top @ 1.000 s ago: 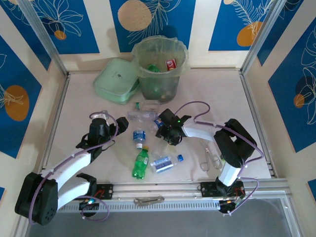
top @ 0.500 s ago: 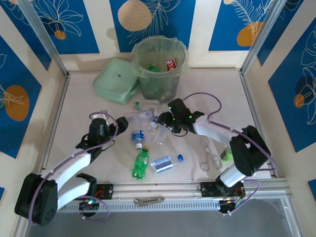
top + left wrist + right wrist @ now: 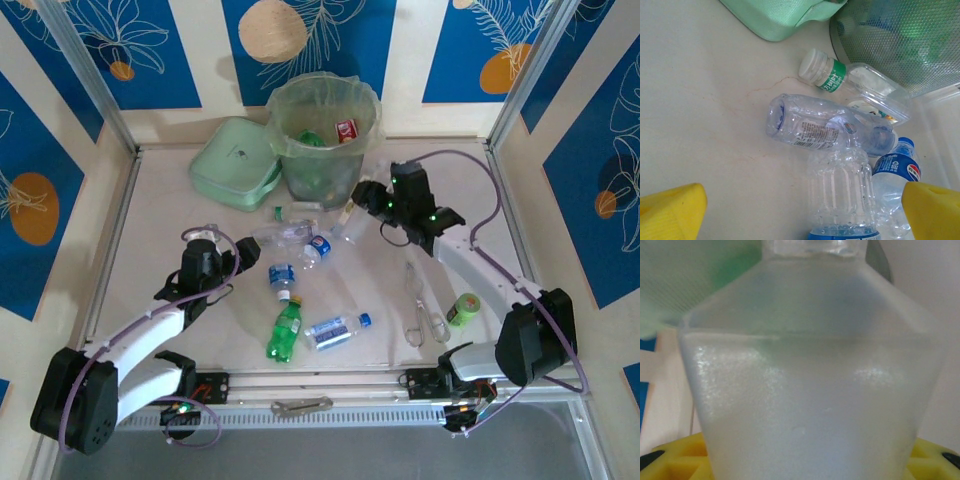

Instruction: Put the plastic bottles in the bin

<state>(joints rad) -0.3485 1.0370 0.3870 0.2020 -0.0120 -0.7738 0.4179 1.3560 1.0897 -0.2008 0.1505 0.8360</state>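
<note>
The right hand, clenched on a clear bottle, has swung from the loose bottles up beside the bin; dropping it in likely comes next. The left hand hovers released.

Left arm: stretched from the near-left corner of the table toward its middle, forearm low. Left gripper: jaws spread wide, yellow fingertips well apart in the wrist view.

Right arm: elbow by the right edge, forearm reaching toward the far edge. Right gripper: clamped on a clear bottle.
</note>
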